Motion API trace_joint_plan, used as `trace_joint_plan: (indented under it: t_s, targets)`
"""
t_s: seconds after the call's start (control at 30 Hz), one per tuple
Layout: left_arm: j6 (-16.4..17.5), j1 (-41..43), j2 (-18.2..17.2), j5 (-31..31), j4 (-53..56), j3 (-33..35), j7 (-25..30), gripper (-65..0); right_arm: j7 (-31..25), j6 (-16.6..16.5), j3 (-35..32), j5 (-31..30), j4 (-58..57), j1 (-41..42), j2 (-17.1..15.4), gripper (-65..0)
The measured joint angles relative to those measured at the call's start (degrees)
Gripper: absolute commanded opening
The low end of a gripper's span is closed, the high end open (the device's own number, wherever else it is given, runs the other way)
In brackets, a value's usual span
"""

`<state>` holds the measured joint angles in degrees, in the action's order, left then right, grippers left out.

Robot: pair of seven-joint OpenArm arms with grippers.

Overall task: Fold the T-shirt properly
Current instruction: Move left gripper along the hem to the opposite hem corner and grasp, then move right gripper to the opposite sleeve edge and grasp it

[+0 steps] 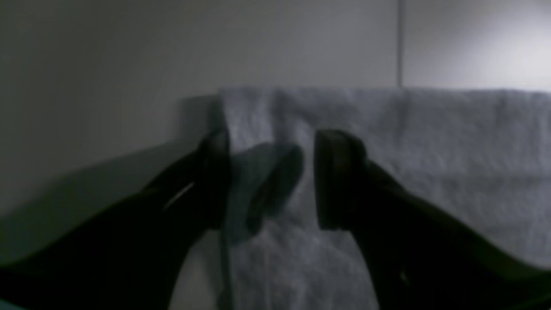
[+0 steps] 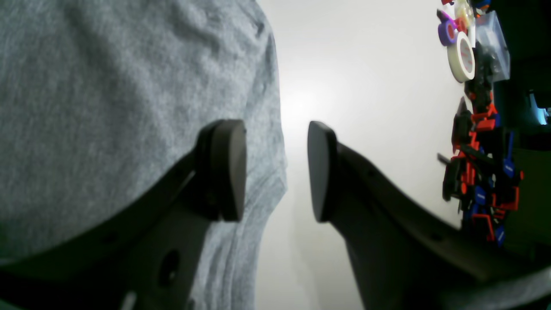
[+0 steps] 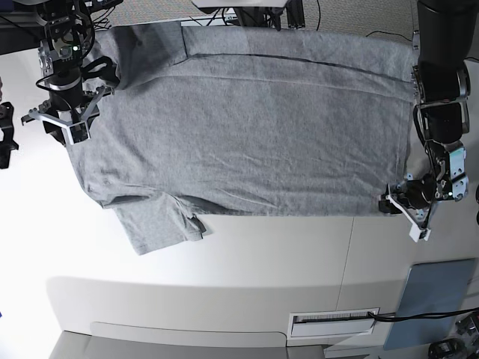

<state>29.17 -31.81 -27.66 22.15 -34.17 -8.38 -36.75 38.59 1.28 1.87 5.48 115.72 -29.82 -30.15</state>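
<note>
Both grippers, left (image 1: 271,181) and right (image 2: 277,170), hang unclenched at opposite edges of our heather-grey cotton T-shirt (image 3: 247,127), spread flat on the white table (image 3: 247,254). We judge gripping comes next: pinch both edges.

Your base camera looked straight down on the whole worktop (image 3: 247,254) from well above. Each wrist camera sat close behind its tool, facing out between the pads over the cloth, the left low and the right high; all three views shared the T-shirt (image 3: 247,127) (image 1: 430,150) (image 2: 107,86).
</note>
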Motion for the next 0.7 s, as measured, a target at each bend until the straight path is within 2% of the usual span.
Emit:
trace_joint_plan:
  t_s: [0.1,0.17,0.37,0.47,0.53,0.6,0.7]
  targets:
    - [-0.2,-0.1,0.2,0.0,0.0,0.0,-0.7,-55.7,0.0,0.0,0.0,0.0,0.0,0.0,0.0,-41.2]
    - [-1.5,-0.1,0.3,0.0,0.0,0.0,-0.8,-65.0,-0.2,0.0,0.0,0.0,0.0,0.0,0.0,-41.2]
    - [-1.9,-0.1,0.4,0.0,0.0,0.0,-0.8,-65.0,-4.8,0.0,0.0,0.0,0.0,0.3,0.0,-41.1]
    - [-1.9,-0.1,0.4,0.0,0.0,0.0,-0.8,-65.0,-4.8,-4.5,0.0,-0.1,0.0,3.1,0.0,-35.5]
    - [-1.9,-0.1,0.5,0.0,0.0,0.0,-1.0,-65.0,-5.5,-7.0,0.0,-1.5,-0.5,6.1,0.0,-33.4]
    - [-1.9,-0.1,0.5,0.2,0.0,0.0,-1.0,-65.0,-5.4,-7.8,0.0,-4.3,-2.6,9.7,0.1,-33.4]
    - [-2.0,-0.1,0.5,0.1,0.0,0.0,-1.1,-65.0,-1.5,-8.0,0.0,-10.0,-7.8,16.3,0.2,-33.4]
